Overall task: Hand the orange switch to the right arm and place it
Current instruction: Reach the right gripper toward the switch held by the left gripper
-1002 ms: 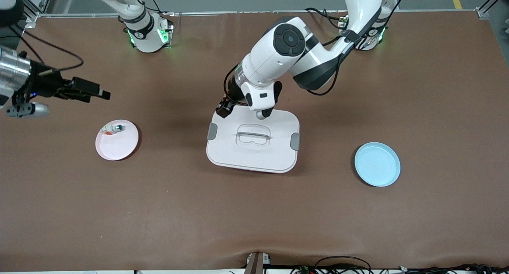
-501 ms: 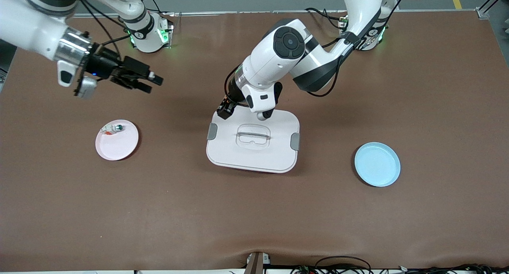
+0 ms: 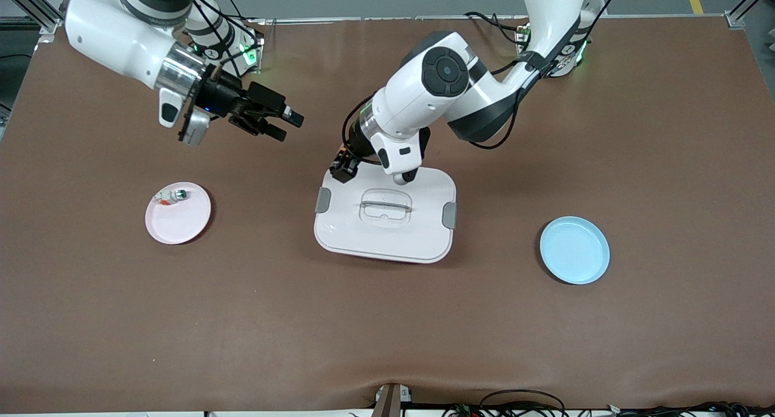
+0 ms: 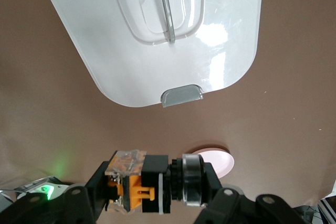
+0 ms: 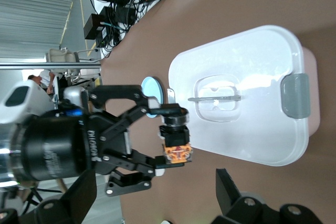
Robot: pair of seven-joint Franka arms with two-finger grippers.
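Observation:
My left gripper (image 3: pixel 341 170) is shut on the orange switch (image 4: pixel 137 192), a small black body with orange marks and a clear tab. It holds the switch in the air over the corner of the white lidded box (image 3: pixel 387 235) toward the right arm's end. In the front view the switch is mostly hidden by the fingers. The right wrist view shows the switch (image 5: pixel 176 141) held between the left gripper's fingers (image 5: pixel 131 129). My right gripper (image 3: pixel 289 126) is open and empty in the air, a short way from the left gripper, pointing at it; its own fingers (image 5: pixel 231 192) frame that view.
A pink plate (image 3: pixel 181 223) toward the right arm's end holds a small white-and-green part (image 3: pixel 175 194). A blue plate (image 3: pixel 574 250) lies toward the left arm's end. The white box has a handle and grey clips (image 3: pixel 323 200).
The right arm has swung from the table's edge at its own end toward the middle, nearer the left gripper. The left gripper with the switch has barely moved.

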